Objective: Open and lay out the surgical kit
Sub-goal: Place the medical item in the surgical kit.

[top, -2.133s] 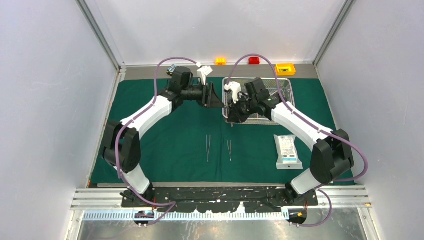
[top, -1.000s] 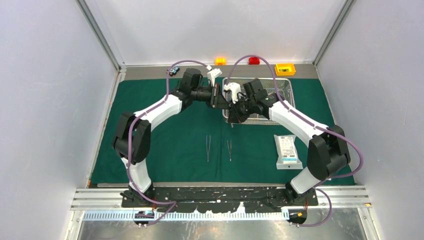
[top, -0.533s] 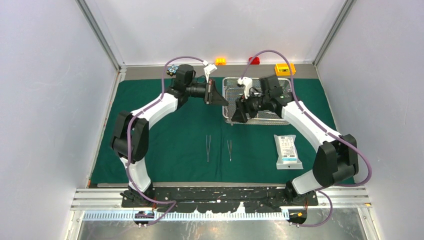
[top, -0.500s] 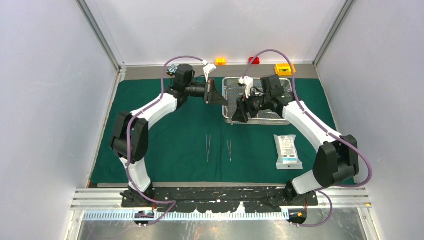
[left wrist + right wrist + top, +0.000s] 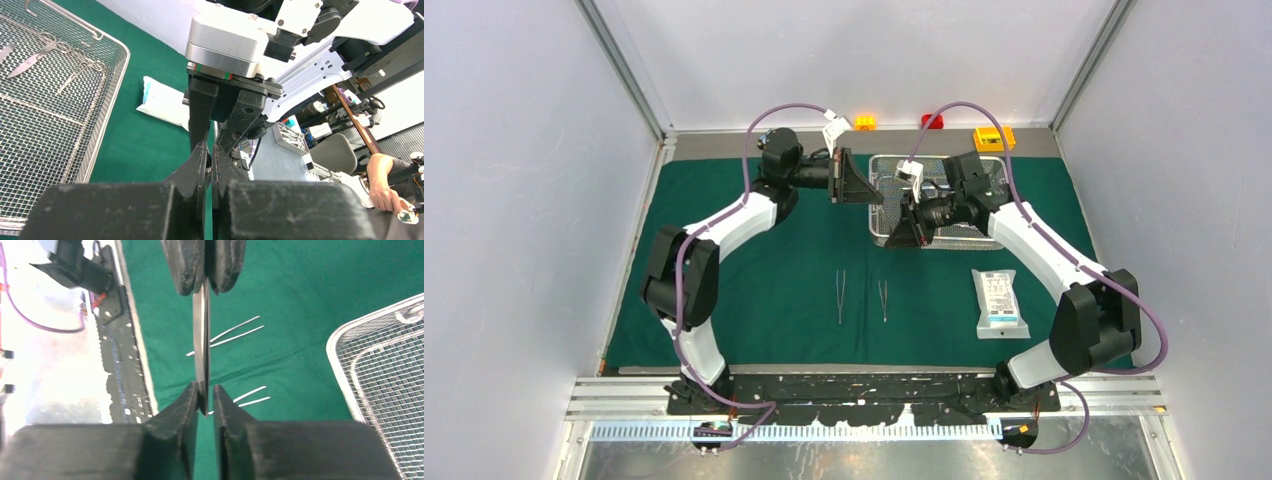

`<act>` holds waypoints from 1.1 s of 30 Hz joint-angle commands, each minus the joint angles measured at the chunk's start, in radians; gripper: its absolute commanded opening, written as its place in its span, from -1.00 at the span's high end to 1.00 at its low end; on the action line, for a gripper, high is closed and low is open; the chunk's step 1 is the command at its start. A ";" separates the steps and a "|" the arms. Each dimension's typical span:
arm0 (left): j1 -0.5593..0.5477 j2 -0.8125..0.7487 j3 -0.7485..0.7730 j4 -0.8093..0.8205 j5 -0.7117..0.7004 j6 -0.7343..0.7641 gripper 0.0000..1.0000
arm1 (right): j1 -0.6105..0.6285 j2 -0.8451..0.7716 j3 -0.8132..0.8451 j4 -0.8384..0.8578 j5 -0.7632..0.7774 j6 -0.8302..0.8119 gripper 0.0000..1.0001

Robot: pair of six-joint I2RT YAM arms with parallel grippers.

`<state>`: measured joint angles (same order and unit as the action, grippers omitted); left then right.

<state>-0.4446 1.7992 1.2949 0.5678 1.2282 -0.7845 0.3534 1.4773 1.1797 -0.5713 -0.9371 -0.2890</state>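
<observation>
The dark green drape (image 5: 764,290) lies spread flat over the table. The steel wire-mesh tray (image 5: 986,162) sits by its far edge, right of centre, with ring-handled scissors (image 5: 31,56) lying inside. Slim forceps (image 5: 841,296) and shorter tweezers (image 5: 883,299) lie side by side near the drape's middle, and the flat white pouch (image 5: 1000,303) lies toward its right edge. Above the tray's left rim the two arms meet. The left gripper (image 5: 205,289) is clamped tight on a slim steel instrument (image 5: 201,340). The right gripper (image 5: 206,390) has its fingers narrowly apart on either side of the instrument's other end, with a sliver of gap showing.
</observation>
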 commanded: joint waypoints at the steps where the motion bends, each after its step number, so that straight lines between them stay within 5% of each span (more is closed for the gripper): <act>1: 0.004 -0.005 -0.009 0.111 0.017 -0.052 1.00 | 0.004 -0.010 0.028 0.038 -0.032 0.028 0.78; 5: 0.022 -0.001 -0.009 0.053 -0.040 -0.017 0.86 | 0.004 -0.026 0.010 0.108 0.056 0.107 0.99; 10: 0.036 -0.028 0.094 -0.494 -0.289 0.311 0.38 | 0.018 -0.019 0.000 0.180 0.309 0.235 0.99; 12: 0.032 -0.027 0.127 -0.584 -0.372 0.366 0.28 | 0.049 -0.005 0.007 0.182 0.422 0.245 0.99; 21: 0.011 0.020 0.141 -0.596 -0.421 0.296 -0.01 | 0.127 0.038 0.021 0.194 0.642 0.252 0.99; 33: -0.002 0.052 0.153 -0.572 -0.418 0.250 -0.02 | 0.161 0.082 0.040 0.174 0.696 0.248 0.99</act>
<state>-0.4450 1.8469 1.4044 -0.0189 0.8116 -0.5224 0.4995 1.5497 1.1782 -0.4232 -0.2783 -0.0456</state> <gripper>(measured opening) 0.515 0.033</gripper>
